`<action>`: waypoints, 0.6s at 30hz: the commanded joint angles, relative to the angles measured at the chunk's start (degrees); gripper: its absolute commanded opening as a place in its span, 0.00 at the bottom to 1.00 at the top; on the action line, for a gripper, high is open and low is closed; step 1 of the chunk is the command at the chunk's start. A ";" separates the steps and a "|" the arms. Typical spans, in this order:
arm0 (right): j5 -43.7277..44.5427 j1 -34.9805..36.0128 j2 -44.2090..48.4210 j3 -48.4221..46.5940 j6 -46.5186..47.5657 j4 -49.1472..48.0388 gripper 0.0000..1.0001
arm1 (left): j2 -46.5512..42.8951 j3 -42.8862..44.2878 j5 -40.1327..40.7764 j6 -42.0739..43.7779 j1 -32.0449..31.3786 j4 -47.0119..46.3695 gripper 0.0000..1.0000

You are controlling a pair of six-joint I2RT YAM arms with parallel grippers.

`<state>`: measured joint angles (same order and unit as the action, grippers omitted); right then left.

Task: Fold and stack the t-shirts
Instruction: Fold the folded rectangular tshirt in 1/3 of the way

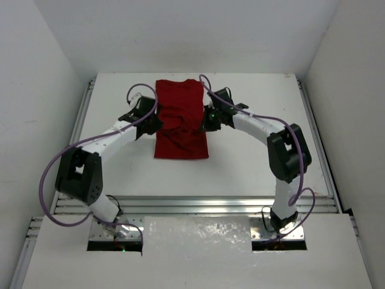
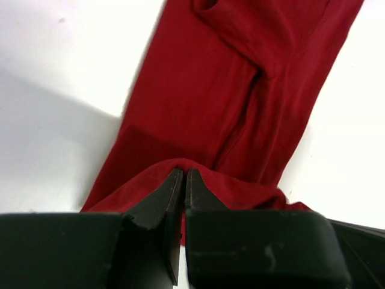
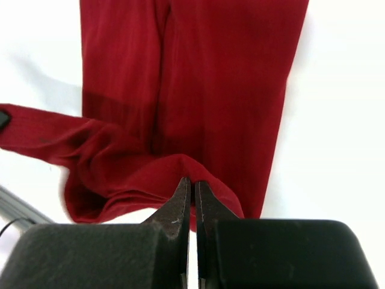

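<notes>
both long edges of the t-shirt [image 1: 179,99] are gripped tight at mid-length, by the left hand [image 1: 154,124] and the right hand [image 1: 204,123]; its long axis is laid away from the arms.

White table [image 1: 252,162] seen from above, matte surface. Table enclosed on three sides by white walls: left wall [image 1: 36,90], back wall [image 1: 192,30], right wall [image 1: 355,108]. Metal rails fixed along table edges: near rail [image 1: 192,205], left rail [image 1: 81,120], right rail [image 1: 313,126]. Glossy white panel [image 1: 198,241] mounted at near side, light reflected on it.
</notes>
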<state>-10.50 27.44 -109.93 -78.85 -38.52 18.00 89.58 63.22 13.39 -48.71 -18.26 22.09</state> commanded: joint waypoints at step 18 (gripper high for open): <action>0.05 -5.11 -17.59 -26.95 6.09 8.28 0.00 | 13.68 13.24 0.67 0.46 4.29 -4.77 0.00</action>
<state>-10.50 23.29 -126.30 -101.01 -33.63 25.63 102.08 73.47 13.47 -48.47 -15.27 19.97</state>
